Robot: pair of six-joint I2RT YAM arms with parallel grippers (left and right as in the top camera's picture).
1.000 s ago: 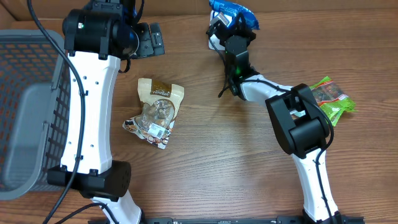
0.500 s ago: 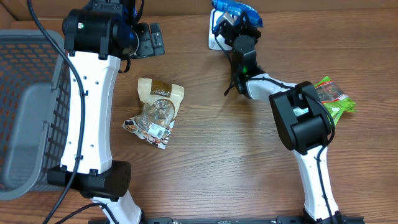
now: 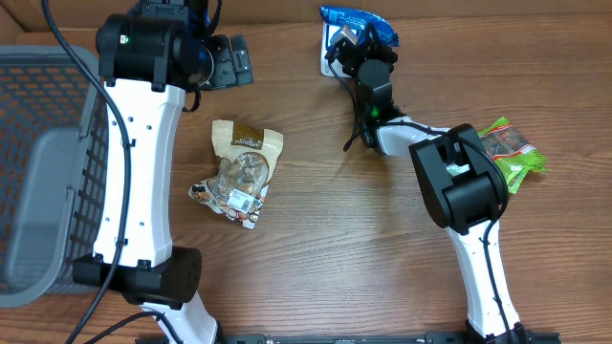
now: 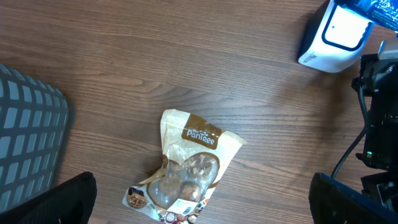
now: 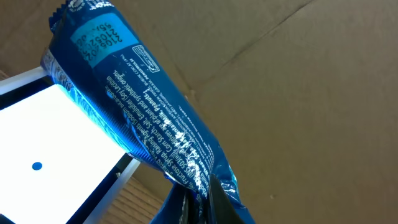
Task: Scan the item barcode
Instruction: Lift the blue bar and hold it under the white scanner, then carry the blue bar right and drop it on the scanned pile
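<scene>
The right fingers (image 5: 214, 205) are clenching the lower end of a blue snack packet (image 3: 359, 17) and holding it at the far edge of the table (image 3: 316, 248), slightly right of the middle. The packet (image 5: 137, 106) is hanging tilted just above the lit white face of the barcode scanner (image 5: 56, 143), its printed label end pointing up and away. The scanner (image 3: 331, 61) is sitting on the table at that far edge. The left fingers (image 4: 56, 199) are standing spread wide, released and gripping nothing, up above the table's far-left part. A nut pouch (image 3: 239, 172) is lying flat left of the table's middle. A green packet (image 3: 512, 153) is resting by the right edge, and a grey basket (image 3: 38, 143) is sitting at the left edge.
</scene>
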